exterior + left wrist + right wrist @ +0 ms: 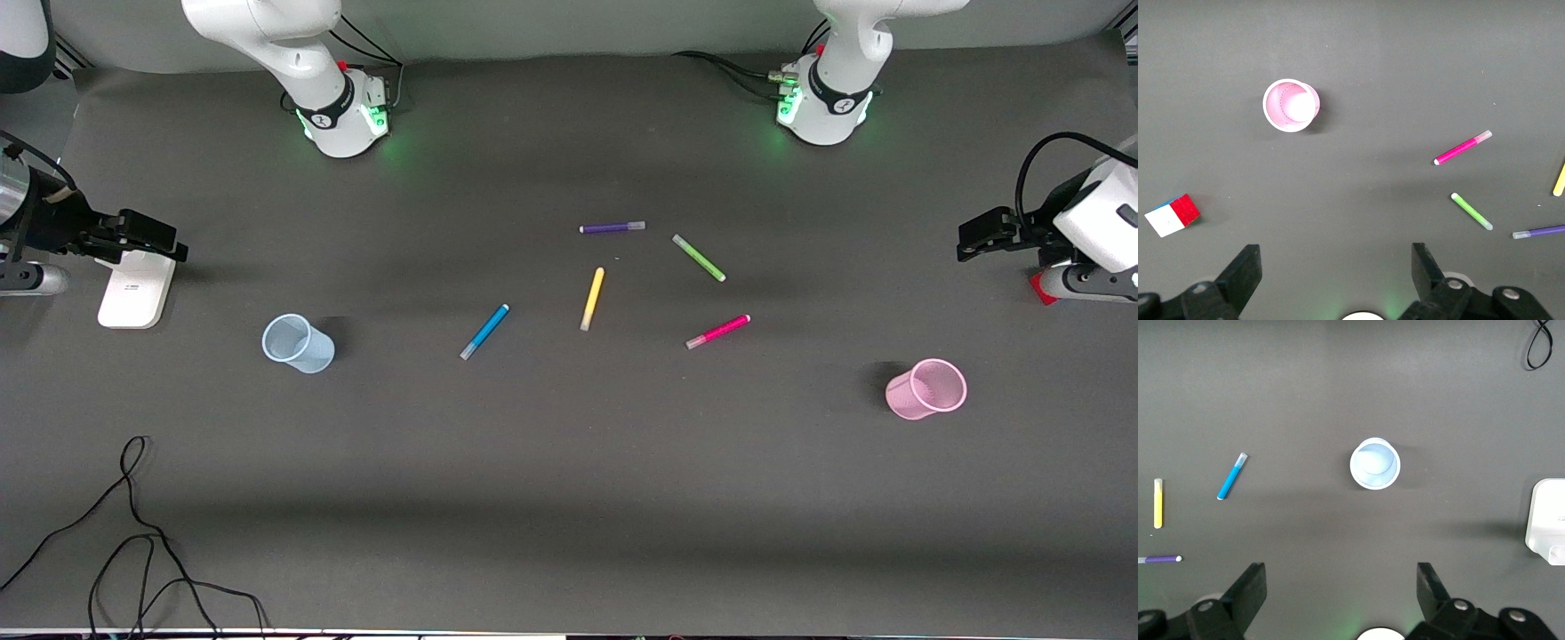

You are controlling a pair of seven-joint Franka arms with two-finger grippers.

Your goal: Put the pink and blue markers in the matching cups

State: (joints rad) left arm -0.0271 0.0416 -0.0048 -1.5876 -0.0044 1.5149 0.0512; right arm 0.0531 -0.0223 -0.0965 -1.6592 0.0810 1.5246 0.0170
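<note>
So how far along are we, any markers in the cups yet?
Nothing is done. The pink marker and blue marker lie on the table among the other markers; the pink cup and blue cup stand empty. The left gripper and right gripper are open, holding nothing. Both placements remain.

High front camera facing robots, wrist cameras look down (sharing markers)

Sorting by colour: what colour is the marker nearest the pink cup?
Magenta-pink marker, clearest in the left wrist view.
</note>
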